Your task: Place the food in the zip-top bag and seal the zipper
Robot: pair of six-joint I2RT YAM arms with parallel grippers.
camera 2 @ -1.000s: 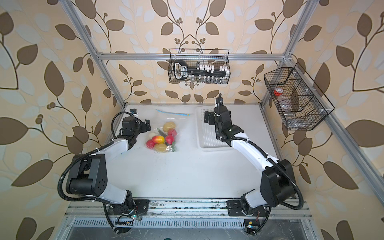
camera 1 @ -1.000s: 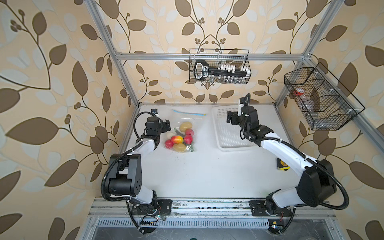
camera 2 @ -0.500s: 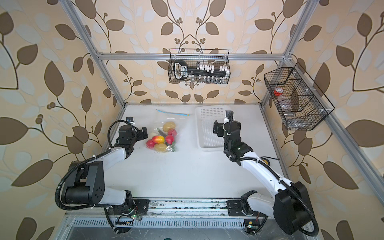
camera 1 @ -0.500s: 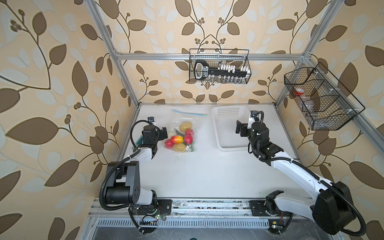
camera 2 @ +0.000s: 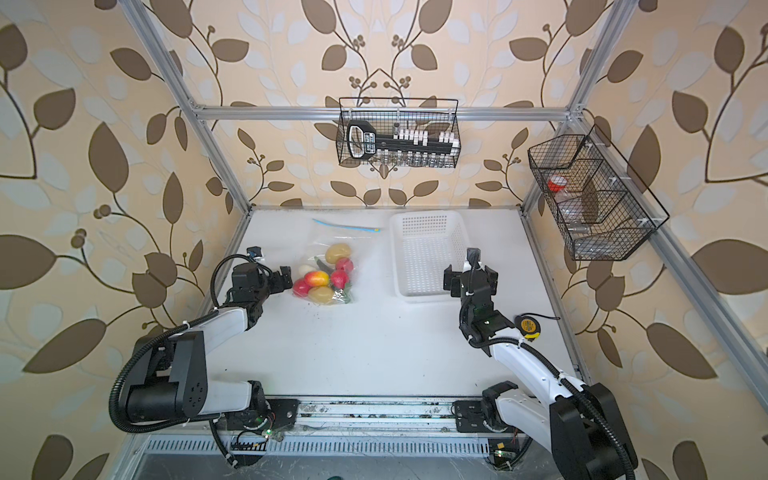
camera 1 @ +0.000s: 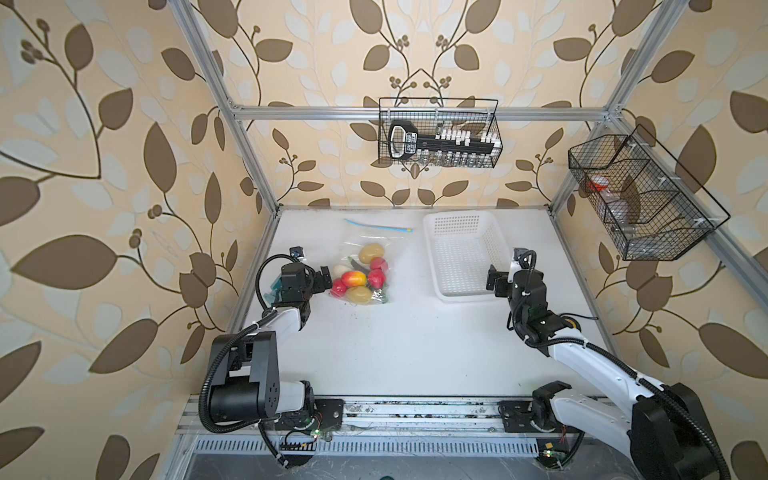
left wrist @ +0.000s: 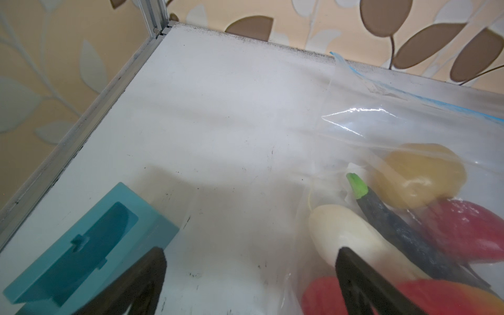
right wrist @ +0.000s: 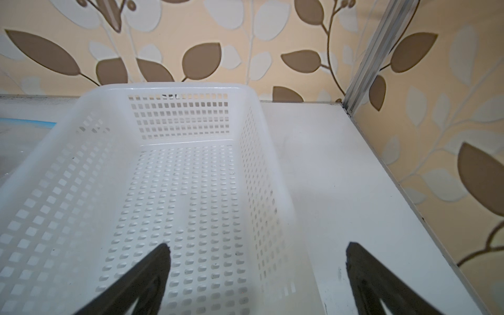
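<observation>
Food (camera 1: 360, 277), small glossy toy produce in yellow-tan, red, red-yellow, dark and white, lies bunched in the lower end of the clear, crinkly plastic zip-top bag (camera 1: 392, 249). You see the bag left of centre in both top views, flat on the white table (camera 1: 415, 353). Its thin light-blue zipper (camera 1: 376, 225) runs along the bag's upper edge, toward the back wall; you cannot tell whether it is pressed closed.

Your left gripper (camera 1: 325, 279) sits just left of the food heap, jaws spread wide and gripping nothing. In the left wrist view one black finger (left wrist: 354, 272) overlaps the bag, but contact cannot be judged. A teal plastic block (camera 1: 273, 289) lies just beside that gripper.

Your right gripper (camera 2: 470, 277), right of centre, is likewise released. It hovers at the lower right corner of the white perforated plastic basket (camera 1: 459, 217), one fingertip over the basket floor and the other over bare table.
</observation>
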